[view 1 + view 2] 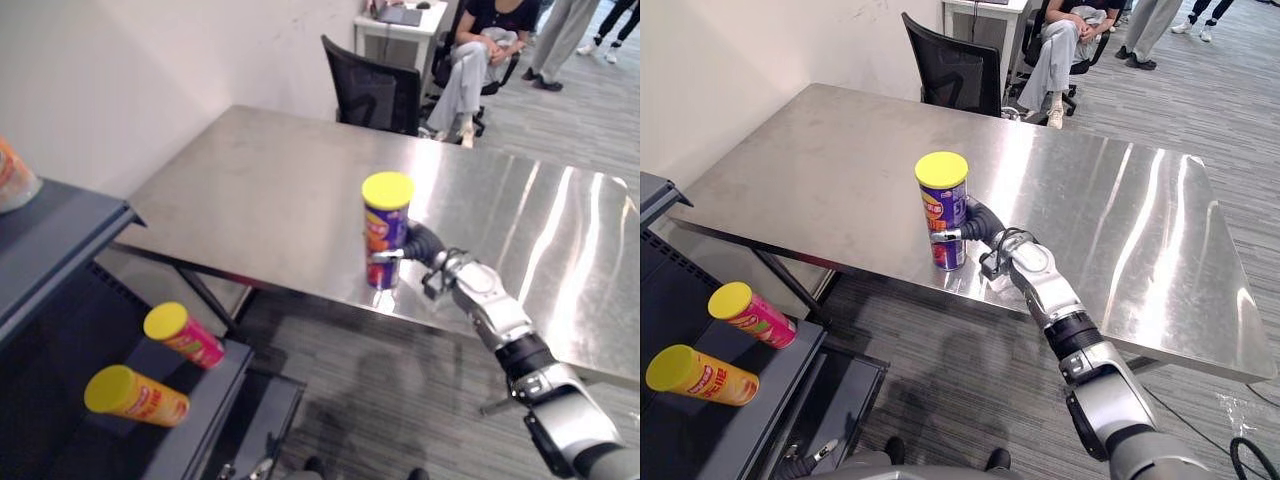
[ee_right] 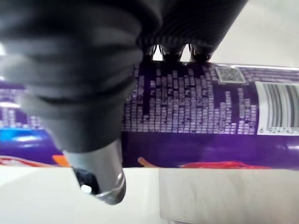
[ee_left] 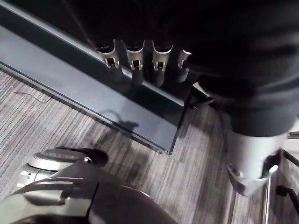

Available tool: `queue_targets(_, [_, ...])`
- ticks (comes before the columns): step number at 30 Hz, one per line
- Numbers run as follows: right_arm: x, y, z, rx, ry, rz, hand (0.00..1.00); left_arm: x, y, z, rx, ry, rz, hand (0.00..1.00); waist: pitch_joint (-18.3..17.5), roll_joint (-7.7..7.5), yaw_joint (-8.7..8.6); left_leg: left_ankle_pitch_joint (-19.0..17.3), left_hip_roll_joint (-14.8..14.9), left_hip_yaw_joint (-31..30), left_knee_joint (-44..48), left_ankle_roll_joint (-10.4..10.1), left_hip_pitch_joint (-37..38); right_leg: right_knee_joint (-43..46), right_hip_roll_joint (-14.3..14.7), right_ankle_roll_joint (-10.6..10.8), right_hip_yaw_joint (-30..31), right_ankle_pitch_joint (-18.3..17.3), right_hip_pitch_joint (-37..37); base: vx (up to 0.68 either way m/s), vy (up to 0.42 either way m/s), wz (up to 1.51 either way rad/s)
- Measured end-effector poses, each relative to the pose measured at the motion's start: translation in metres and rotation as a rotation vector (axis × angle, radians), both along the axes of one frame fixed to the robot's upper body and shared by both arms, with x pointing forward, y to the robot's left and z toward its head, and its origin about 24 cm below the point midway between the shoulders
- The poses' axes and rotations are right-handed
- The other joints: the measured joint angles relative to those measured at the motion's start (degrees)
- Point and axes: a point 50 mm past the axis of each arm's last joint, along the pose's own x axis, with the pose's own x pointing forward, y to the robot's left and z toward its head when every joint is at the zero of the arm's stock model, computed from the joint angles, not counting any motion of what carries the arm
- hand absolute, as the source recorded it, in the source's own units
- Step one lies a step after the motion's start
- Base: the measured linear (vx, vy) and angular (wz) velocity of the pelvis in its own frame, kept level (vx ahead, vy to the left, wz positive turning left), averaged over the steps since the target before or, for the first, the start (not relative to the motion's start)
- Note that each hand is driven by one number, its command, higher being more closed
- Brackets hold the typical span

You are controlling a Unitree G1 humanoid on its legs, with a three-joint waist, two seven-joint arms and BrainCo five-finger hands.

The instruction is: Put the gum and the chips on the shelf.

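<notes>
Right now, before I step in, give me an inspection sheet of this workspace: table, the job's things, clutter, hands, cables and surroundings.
Surface: steel table, carrying one can.
Job's things: purple chips can with a yellow lid, upright near the table's near edge; shelf to the robot's left.
Clutter: pink can and orange can standing on the shelf's lower board; an orange item on its upper board, cut off at the picture's edge.
Hands: right hand curled round the purple chips can; left hand hangs low beside a dark shelf board, fingers straight.
Cables: a black one on the floor to the robot's right.
Surroundings: black chair behind the table; a seated person and a standing person beyond it.
</notes>
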Motion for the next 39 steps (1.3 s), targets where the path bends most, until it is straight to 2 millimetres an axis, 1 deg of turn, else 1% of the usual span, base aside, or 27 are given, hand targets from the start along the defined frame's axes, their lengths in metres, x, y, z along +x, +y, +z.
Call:
queue_targets(5, [0.001,-0.001,0.001,0.004,-0.007,-0.025,1.0,0.001,0.0,0.0,0.0,-0.002,0.0,0.0,0.0,0.01,-0.11,0.0,0.05,0.4,-0.02,-0.01,0.03,0.0,0.02,0.0,0.39,0.01,-0.22,-0.01,0.001,-0.03])
queue_targets(8, [0.0,-0.001,0.007,0.014,-0.029,-0.037,1.0,0.003,0.0,0.001,0.001,-0.011,-0.001,0.0,0.0,0.01,-0.24,-0.01,0.09,0.74,-0.03,-0.01,-0.06,0.06,0.03,-0.02,0.77,0.03,-0.57,-0.01,0.002,-0.07])
queue_targets(10, [-0.002,-0.002,0.018,0.04,-0.072,-0.048,1.0,0.002,0.0,0.001,0.001,-0.011,-0.001,0.0,0.0,0.01,-0.47,-0.03,0.14,0.98,-0.01,-0.01,-0.05,0.06,0.06,-0.09,1.09,0.09,-0.72,-0.01,0.0,-0.07])
queue_targets(12, [-0.007,-0.011,0.037,0.122,-0.144,-0.089,1.0,0.003,0.0,0.001,0.002,-0.014,0.0,0.0,0.0,0.01,-0.59,-0.08,0.23,1.18,0.05,-0.02,0.0,0.14,0.06,-0.1,1.31,0.1,-0.76,-0.01,0.0,-0.04])
queue_targets(13, [-0.008,-0.013,0.043,0.141,-0.164,-0.097,1.0,0.003,0.0,0.001,0.001,-0.014,0.004,0.0,0.0,0.01,-0.61,-0.12,0.27,1.29,0.07,-0.02,0.01,0.19,0.07,-0.1,1.43,0.1,-0.81,-0.02,0.0,-0.07])
queue_targets(15, [-0.015,-0.021,0.067,0.177,-0.257,-0.113,1.0,0.002,0.0,0.001,0.001,-0.015,0.017,0.0,-0.01,0.03,-0.63,-0.46,0.48,1.96,0.36,-0.16,0.19,0.21,0.21,-0.19,2.13,0.16,-0.85,-0.02,-0.002,-0.13])
queue_targets(17, [-0.023,-0.028,0.08,0.228,-0.312,-0.128,1.0,0.002,0.0,0.001,0.001,-0.014,0.018,0.0,-0.01,0.03,-1.03,-0.75,0.7,2.22,0.77,-0.23,0.21,0.38,0.36,-0.2,2.48,0.15,-0.85,-0.02,-0.008,-0.1])
queue_targets(20, [-0.034,-0.036,0.091,0.275,-0.368,-0.143,1.0,0.001,0.001,0.001,0.001,-0.012,0.024,0.0,-0.03,0.05,-2.1,-0.92,1.0,2.64,1.1,-0.34,0.39,0.92,0.52,-0.36,3.03,0.04,-1.05,-0.03,-0.007,-0.08])
queue_targets(21, [-0.035,-0.037,0.091,0.276,-0.37,-0.146,1.0,0.001,0.001,0.001,0.001,-0.012,0.024,0.0,-0.03,0.06,-2.13,-0.93,1.02,2.69,1.1,-0.35,0.43,0.95,0.53,-0.38,3.09,0.02,-1.06,-0.04,-0.005,-0.12])
queue_targets(22, [-0.04,-0.043,0.09,0.293,-0.369,-0.16,1.0,0.002,0.001,0.001,0.001,-0.014,0.025,0.0,-0.04,0.07,-2.38,-0.99,1.19,3.19,1.07,-0.44,0.8,1.19,0.61,-0.53,3.54,-0.1,-1.06,-0.03,-0.004,-0.12])
queue_targets(26, [-0.048,-0.056,0.087,0.31,-0.366,-0.19,1.0,0.001,0.001,0.001,0.0,-0.011,0.032,0.0,-0.17,0.15,-3.43,-0.99,1.48,3.93,0.97,-0.45,0.76,2.04,0.8,-0.82,4.54,-0.31,-2.07,-0.03,-0.002,-0.14])
queue_targets(30, [-0.054,-0.071,0.082,0.331,-0.358,-0.236,1.0,0.0,0.001,0.0,0.001,-0.008,0.034,0.0,-0.73,0.16,-3.63,-0.99,1.71,4.07,0.89,-0.45,0.86,2.03,1.04,-0.83,4.77,-0.31,-2.09,0.0,-0.002,-0.02])
queue_targets(32, [-0.056,-0.075,0.081,0.34,-0.355,-0.252,1.0,-0.001,0.001,0.0,0.001,-0.004,0.036,0.0,-1.31,0.17,-3.52,-0.98,1.77,4.05,0.8,-0.46,0.84,2.01,1.12,-0.85,4.74,-0.33,-2.13,0.0,0.0,0.0])
queue_targets(37, [-0.065,-0.078,0.077,0.339,-0.357,-0.257,1.0,-0.003,0.001,0.0,0.005,0.001,0.039,0.0,-2.16,0.03,-3.56,-0.94,1.8,3.89,0.62,-0.47,0.85,2.04,1.18,-0.88,4.61,-0.35,-2.11,0.0,0.001,0.01])
queue_targets(39, [-0.069,-0.085,0.074,0.339,-0.355,-0.284,1.0,-0.004,0.002,0.0,0.01,0.005,0.049,0.0,-2.22,-0.07,-3.54,-0.87,1.8,3.47,0.66,-0.47,0.82,2.65,1.11,-1.19,4.22,-0.63,-2.1,-0.01,0.006,0.1])
